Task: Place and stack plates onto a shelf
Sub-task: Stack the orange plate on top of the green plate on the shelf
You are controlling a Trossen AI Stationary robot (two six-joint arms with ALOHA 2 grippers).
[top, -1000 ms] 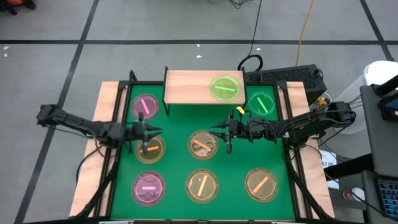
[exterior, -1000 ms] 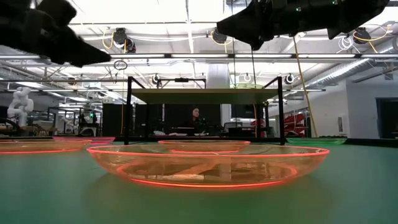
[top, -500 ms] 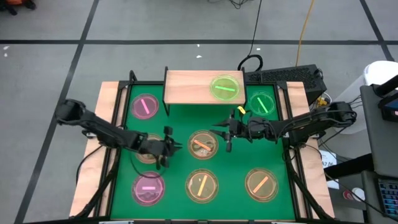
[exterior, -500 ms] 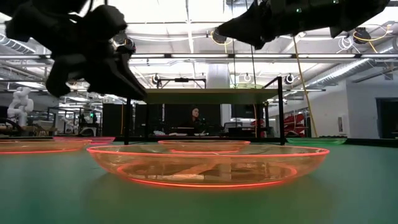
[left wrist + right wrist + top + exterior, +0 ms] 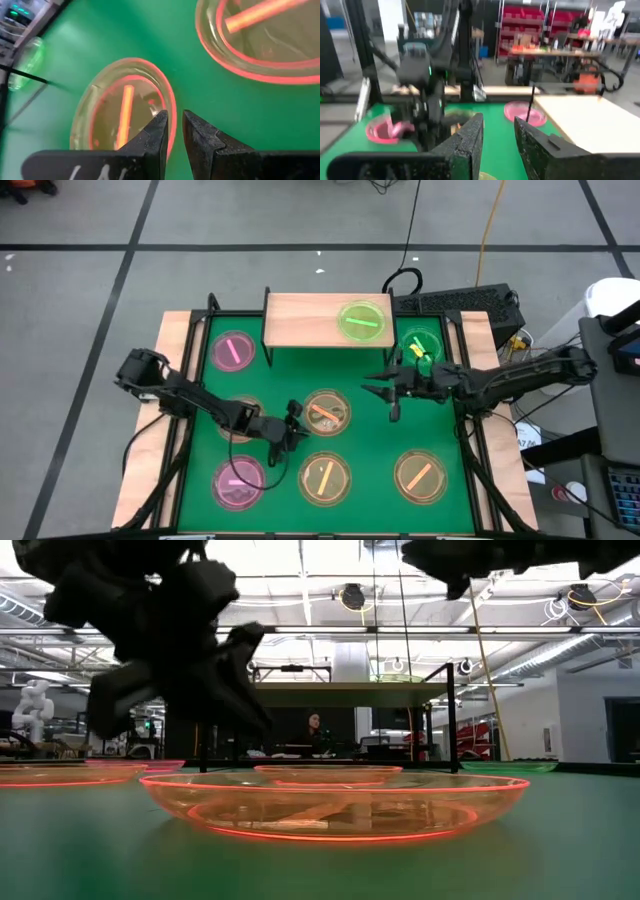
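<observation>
Several plates lie flat on the green mat (image 5: pixel 280 370): pink ones (image 5: pixel 232 350) (image 5: pixel 238 482), amber ones (image 5: pixel 325 412) (image 5: pixel 325 477) (image 5: pixel 420 476), a green one (image 5: pixel 420 345), and an amber one (image 5: pixel 240 418) partly under my left arm. One green plate (image 5: pixel 362 320) rests on the light-wood shelf (image 5: pixel 300 320) at the far edge. My left gripper (image 5: pixel 295 430) hovers between the centre and near-middle amber plates, its fingers narrowly open over an amber plate's rim (image 5: pixel 170 107). My right gripper (image 5: pixel 385 392) is open in the air right of the centre plate.
The shelf's black legs (image 5: pixel 268 345) stand on the mat's far part. Wooden strips and black frame rails (image 5: pixel 185 430) run along the left and right sides. A keyboard (image 5: pixel 470 302) lies to the right of the near right corner, and cables lie beyond the far right corner. The shelf's left half is bare wood.
My left gripper has swept from over the left amber plate toward the table's right and near edge, ending between the centre and near-middle amber plates. My right gripper has drawn back toward the right edge, away from the centre plate. No plate has moved.
</observation>
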